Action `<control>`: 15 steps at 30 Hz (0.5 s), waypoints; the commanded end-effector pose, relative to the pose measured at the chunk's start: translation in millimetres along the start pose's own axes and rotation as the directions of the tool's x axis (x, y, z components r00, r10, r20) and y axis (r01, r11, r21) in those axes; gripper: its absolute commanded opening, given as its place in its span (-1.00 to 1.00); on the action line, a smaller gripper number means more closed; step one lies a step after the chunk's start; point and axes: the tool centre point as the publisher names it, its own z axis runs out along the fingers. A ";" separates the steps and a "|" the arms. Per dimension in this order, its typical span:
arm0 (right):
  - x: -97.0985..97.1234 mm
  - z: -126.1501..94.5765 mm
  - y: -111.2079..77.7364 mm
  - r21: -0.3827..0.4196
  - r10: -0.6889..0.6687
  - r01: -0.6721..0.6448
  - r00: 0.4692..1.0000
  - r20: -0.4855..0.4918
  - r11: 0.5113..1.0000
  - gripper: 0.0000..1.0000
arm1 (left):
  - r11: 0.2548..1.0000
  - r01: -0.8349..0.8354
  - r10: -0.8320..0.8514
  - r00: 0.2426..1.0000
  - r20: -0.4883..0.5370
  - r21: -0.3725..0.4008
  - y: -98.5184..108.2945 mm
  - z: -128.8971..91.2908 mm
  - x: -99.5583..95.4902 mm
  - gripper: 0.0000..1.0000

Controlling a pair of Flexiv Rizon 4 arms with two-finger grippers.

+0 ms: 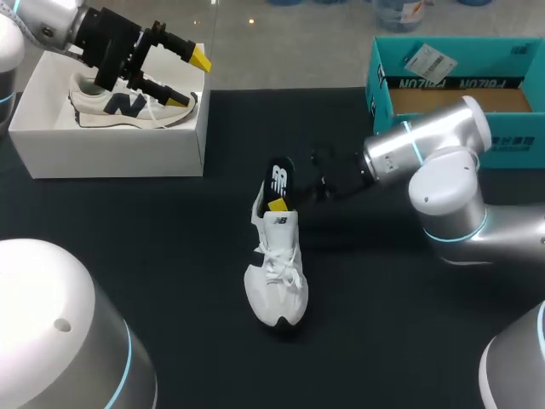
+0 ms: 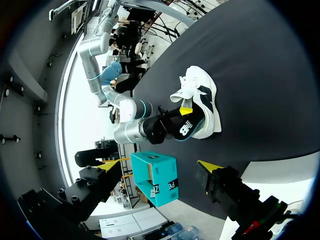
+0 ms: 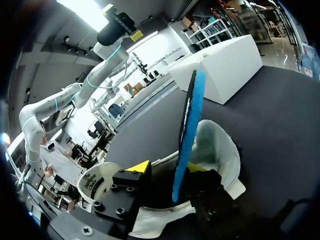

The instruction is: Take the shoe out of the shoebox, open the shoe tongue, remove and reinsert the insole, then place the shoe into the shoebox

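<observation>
A white shoe point(image 1: 277, 273) lies in the middle of the black table, toe toward the front edge. Its black insole point(image 1: 279, 177) sticks up out of the heel opening. My right gripper point(image 1: 279, 201) is at the heel. In the right wrist view the blue-edged insole point(image 3: 187, 125) stands upright between the fingers of the right gripper point(image 3: 167, 167), which is open, with a gap on one side. The white shoebox point(image 1: 111, 141) stands at the back left with a second shoe point(image 1: 128, 106) inside. My left gripper point(image 1: 192, 79) hangs open above it, holding nothing.
A teal cardboard box point(image 1: 460, 85) stands at the back right, behind my right arm. The left wrist view looks across the table at the shoe point(image 2: 200, 97) and the teal box point(image 2: 155, 177).
</observation>
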 end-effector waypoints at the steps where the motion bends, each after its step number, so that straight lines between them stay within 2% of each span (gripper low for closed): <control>1: 0.6 -5.9 10.3 0.028 -0.006 0.006 1.000 0.010 1.000 -0.15 | 1.000 -0.001 0.001 1.000 -0.003 -0.001 -0.9 0.0 -0.1 1.00; 8: -1.2 -10.9 18.9 0.033 -0.023 0.023 1.000 0.019 0.999 -0.20 | 1.000 -0.001 0.001 1.000 -0.003 -0.001 -0.9 0.0 -0.1 1.00; 9: -1.1 -11.3 19.7 0.025 -0.027 0.027 0.999 0.022 0.999 -0.29 | 1.000 -0.001 0.001 1.000 -0.003 -0.001 -0.9 0.0 -0.1 1.00; 10: -1.5 -12.1 20.1 0.005 -0.026 0.026 1.000 0.017 1.000 -0.55 | 1.000 -0.001 0.001 1.000 -0.003 -0.001 -0.9 0.0 -0.1 1.00; 11: -2.3 -12.8 20.3 -0.022 -0.026 0.026 1.000 0.003 0.999 -1.00 | 1.000 -0.001 0.001 1.000 -0.003 -0.001 -0.9 0.0 -0.1 1.00; 15: -6.4 -13.2 19.1 -0.119 -0.001 -0.011 0.995 -0.098 0.993 -1.00 | 1.000 -0.001 0.001 1.000 -0.003 -0.001 -0.9 0.0 -0.1 1.00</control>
